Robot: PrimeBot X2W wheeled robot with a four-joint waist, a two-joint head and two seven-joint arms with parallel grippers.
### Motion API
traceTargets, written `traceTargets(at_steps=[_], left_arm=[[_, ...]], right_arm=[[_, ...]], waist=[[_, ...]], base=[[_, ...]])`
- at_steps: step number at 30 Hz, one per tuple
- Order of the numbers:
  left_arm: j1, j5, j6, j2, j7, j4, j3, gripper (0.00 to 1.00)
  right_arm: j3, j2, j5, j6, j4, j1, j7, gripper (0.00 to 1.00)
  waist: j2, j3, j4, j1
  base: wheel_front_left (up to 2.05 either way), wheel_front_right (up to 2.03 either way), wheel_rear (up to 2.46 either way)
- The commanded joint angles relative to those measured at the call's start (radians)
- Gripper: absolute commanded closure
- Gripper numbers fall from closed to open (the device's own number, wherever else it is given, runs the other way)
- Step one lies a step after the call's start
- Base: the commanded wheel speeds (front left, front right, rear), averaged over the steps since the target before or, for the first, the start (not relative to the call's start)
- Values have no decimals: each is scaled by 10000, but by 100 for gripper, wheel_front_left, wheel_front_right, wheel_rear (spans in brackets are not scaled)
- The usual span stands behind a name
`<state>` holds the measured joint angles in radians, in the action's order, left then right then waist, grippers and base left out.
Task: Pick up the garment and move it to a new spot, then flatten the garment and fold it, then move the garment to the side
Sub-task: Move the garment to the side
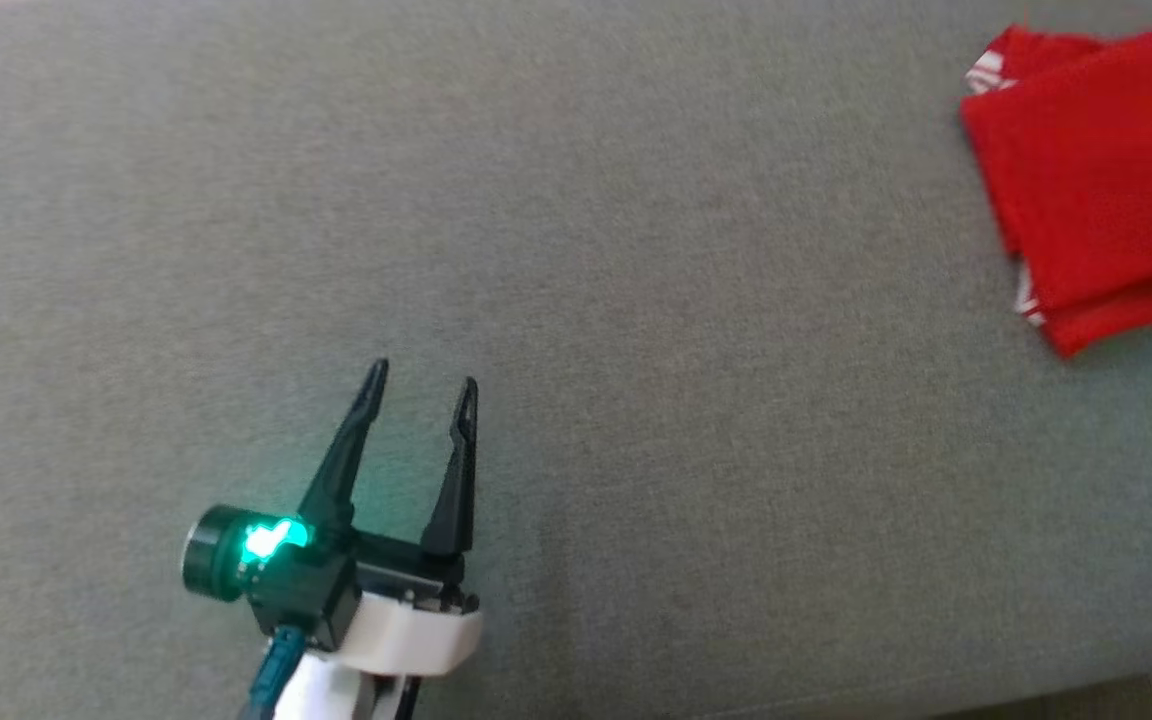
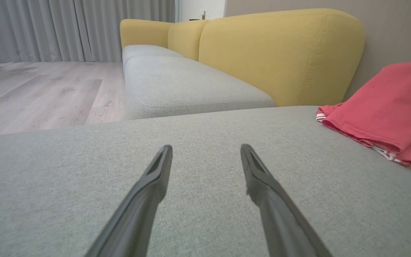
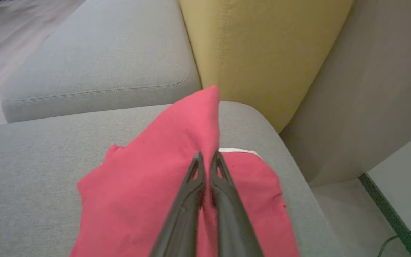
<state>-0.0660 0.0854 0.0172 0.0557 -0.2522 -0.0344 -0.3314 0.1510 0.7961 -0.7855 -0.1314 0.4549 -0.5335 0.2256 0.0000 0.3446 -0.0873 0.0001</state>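
Right pincer (image 3: 208, 155) clamps garment (image 3: 137, 192) — lower part cut off.

The left pincer (image 1: 422, 374) is at the lower left of the head view. Its two dark fingers (image 1: 346, 460) point up and stand apart, with nothing between them. A green light (image 1: 271, 540) glows on the dark part behind the fingers. Below that is a white wrist (image 1: 406, 635). In the right wrist view, the right pincer (image 3: 208, 154) has its two fingers pressed close together, pinching a fold of the garment (image 3: 148, 178).
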Motion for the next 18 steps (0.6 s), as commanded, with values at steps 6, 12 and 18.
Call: traceTargets(at_steps=[6, 12, 18], left_arm=[[-443, -226, -198, -55, -95, 195, 444, 0], [-503, -324, -348, -55, -95, 30, 550, 0], [-102, -191, -277, -55, -95, -58, 586, 0]], right_arm=[[-1305, 560, 887, 7, -369, -143, 259, 100], [-2333, -220, 2387, 7, -426, 372, 617, 0], [-2236, -2000, 3340, 7, -1314, 1631, 304, 0]], waist=[[0, 513, -293, -1], [0, 208, -127, -1], [0, -662, 150, -1]], base=[[0, 0, 0], [0, 0, 0], [0, 0, 0]])
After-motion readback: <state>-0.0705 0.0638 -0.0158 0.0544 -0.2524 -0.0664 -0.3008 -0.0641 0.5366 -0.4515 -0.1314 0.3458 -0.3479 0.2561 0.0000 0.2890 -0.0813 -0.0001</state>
